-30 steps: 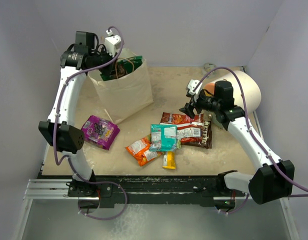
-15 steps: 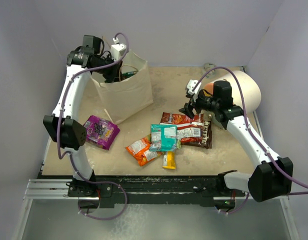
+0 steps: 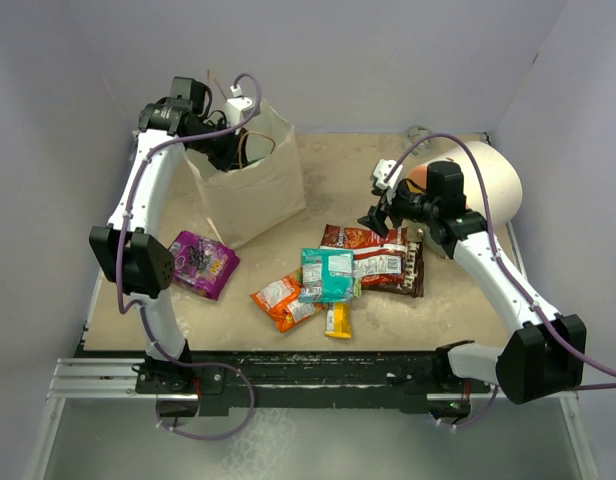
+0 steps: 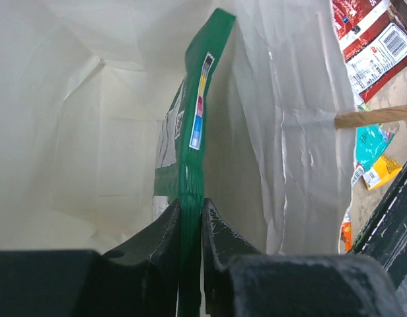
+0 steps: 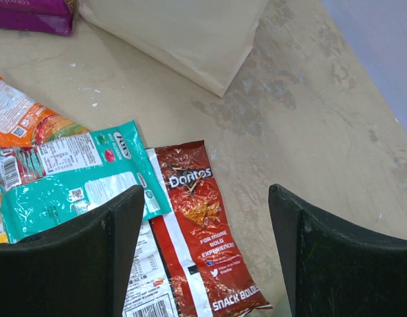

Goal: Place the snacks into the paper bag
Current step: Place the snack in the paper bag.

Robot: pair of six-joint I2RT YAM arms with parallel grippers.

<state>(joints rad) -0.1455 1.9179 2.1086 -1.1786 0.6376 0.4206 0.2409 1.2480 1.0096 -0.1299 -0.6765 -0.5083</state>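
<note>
The tan paper bag (image 3: 253, 190) stands at the back left. My left gripper (image 4: 191, 214) is down inside it, shut on the green chip bag (image 4: 197, 125), which hangs on edge between the bag's white inner walls (image 4: 111, 125). My right gripper (image 5: 207, 224) is open and empty, above the red Doritos pouch (image 5: 207, 231). The teal pouch (image 3: 328, 274), orange pouch (image 3: 281, 297), red-white pouch (image 3: 373, 252), brown candy bag (image 3: 415, 270), yellow bar (image 3: 337, 320) and purple pouch (image 3: 200, 262) lie on the table.
A big cream cylinder with an orange face (image 3: 478, 180) lies at the back right, behind my right arm. Grey walls close in the back and sides. A black rail (image 3: 308, 365) runs along the table's near edge.
My left gripper has gone down from above the paper bag's mouth into the bag with the green chip bag. The right arm has barely moved.
</note>
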